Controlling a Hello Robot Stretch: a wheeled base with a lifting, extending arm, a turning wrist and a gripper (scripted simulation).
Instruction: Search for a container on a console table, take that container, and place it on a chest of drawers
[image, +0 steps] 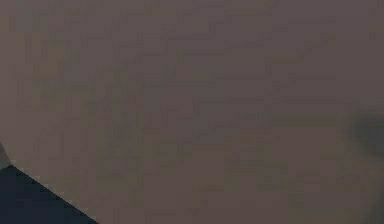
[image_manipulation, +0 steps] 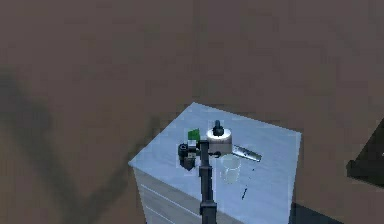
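Note:
In the arm side view the dark arm (image_manipulation: 207, 190) rises from the bottom edge over a pale blue-grey chest of drawers (image_manipulation: 270, 140). The gripper (image_manipulation: 187, 152) sits above the chest's top, left of the round white pot with a dark knob on top. A small green thing (image_manipulation: 192, 134) shows right at the gripper's far end, over the top surface. I cannot tell whether the gripper holds anything. A clear, glass-like container (image_manipulation: 232, 173) stands on the top just right of the arm.
A flat grey-white utensil (image_manipulation: 247, 154) and a small dark stick (image_manipulation: 243, 190) lie on the chest's top. Brown wall rises behind the chest and across the forward view. A dark shape (image_manipulation: 366, 160) stands at the arm side view's right edge; a dark corner (image: 30, 202) shows bottom left.

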